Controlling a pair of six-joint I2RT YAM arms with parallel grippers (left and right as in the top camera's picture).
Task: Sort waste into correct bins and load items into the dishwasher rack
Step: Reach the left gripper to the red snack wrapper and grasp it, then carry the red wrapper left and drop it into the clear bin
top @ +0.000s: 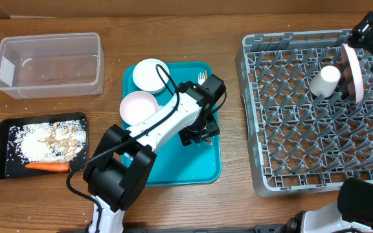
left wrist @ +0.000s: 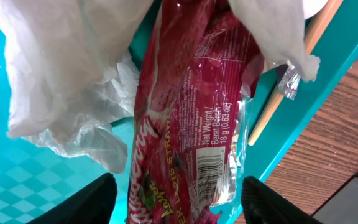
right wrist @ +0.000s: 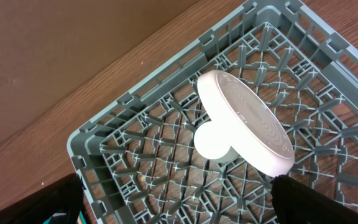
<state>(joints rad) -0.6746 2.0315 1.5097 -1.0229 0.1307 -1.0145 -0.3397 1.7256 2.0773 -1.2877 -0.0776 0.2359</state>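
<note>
My left gripper (left wrist: 174, 208) is open low over the teal tray (top: 173, 169), one finger on each side of a red wrapper (left wrist: 188, 118), not closed on it. Crumpled white napkins (left wrist: 67, 68) lie beside and over the wrapper, and a thin wooden stick (left wrist: 289, 84) lies by the tray's rim. In the overhead view this gripper (top: 198, 134) hides them. Two white bowls (top: 150, 74) (top: 138, 107) and a white fork (top: 201, 76) sit on the teal tray. My right gripper (right wrist: 179, 208) is open and empty above the grey rack (right wrist: 135, 155), where the white plate (right wrist: 244, 121) stands on edge beside the white cup (right wrist: 211, 142).
A clear tub (top: 49, 63) stands at the far left. In front of it a black tray (top: 5, 152) holds rice crumbs, beige scraps (top: 60, 137) and an orange carrot (top: 47, 166). The rack (top: 290, 149) fills the right side, with the plate (top: 353, 71) and cup (top: 324, 81) at its back right.
</note>
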